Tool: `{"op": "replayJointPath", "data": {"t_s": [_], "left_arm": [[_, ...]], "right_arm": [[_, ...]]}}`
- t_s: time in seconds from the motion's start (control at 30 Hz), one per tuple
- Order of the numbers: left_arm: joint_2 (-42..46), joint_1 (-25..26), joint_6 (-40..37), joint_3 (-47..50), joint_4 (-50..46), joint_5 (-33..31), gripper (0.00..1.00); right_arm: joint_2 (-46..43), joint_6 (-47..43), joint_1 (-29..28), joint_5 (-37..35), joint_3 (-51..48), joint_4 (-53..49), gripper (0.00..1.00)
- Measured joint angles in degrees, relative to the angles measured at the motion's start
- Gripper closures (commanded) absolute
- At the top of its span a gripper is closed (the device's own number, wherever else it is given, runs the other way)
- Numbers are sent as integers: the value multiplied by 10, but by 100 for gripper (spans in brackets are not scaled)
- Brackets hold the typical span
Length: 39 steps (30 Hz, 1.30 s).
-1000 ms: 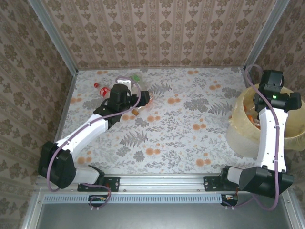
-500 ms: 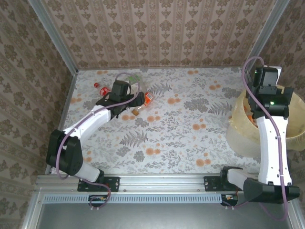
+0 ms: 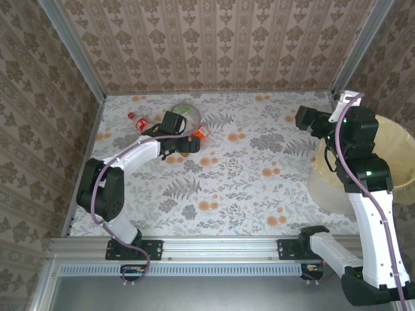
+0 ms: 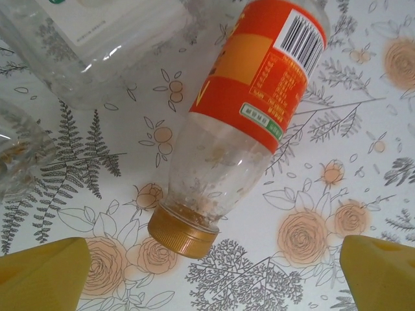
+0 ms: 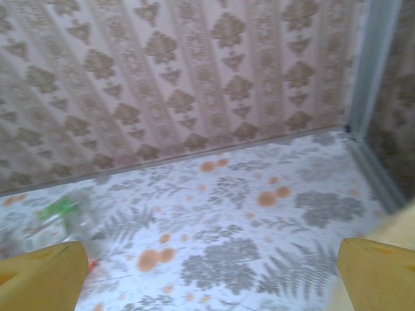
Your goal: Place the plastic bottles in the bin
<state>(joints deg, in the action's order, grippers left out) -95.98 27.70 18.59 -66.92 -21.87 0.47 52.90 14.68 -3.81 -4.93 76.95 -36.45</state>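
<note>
Lying diagonally: orange-labelled bottle, gold cap toward left gripper, spread empty; right gripper spread empty

Left arm: white tubular links, bulky black joint housings, lavender cable running along outside. Right arm: same white-and-black build, lavender cable arching over top, small green light on black housing. Black mounting brackets on near rail. Left fingertips mustard yellow, blunt, wedge-shaped; right fingertips same yellow.
</note>
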Motion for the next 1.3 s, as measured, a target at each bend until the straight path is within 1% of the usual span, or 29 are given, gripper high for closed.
{"op": "replayJointPath", "data": {"t_s": [0.13,0.2,0.3,0.47,0.67,0.97,1.13,1.3], "left_arm": [[-29,0,-24,-18,-10,9,3],[-45,0,-33,-26,-15,11,7],[-72,0,-50,-41,-24,15,11],[-103,6,-85,-55,-30,19,14],[-125,16,-115,-56,-28,5,18],[-175,27,-135,-74,-4,-4,35],[-176,35,-141,-75,4,-11,54],[-175,35,-141,-71,21,-8,63]], "right_arm": [[9,17,-12,34,-12,31,0],[14,21,-19,42,-16,44,0],[19,21,-28,47,-17,56,0],[21,21,-33,48,-18,67,0],[21,21,-36,48,-18,67,0],[21,19,-46,49,-24,67,0],[21,18,-50,50,-24,67,0],[29,18,-56,55,-24,66,0]]}}
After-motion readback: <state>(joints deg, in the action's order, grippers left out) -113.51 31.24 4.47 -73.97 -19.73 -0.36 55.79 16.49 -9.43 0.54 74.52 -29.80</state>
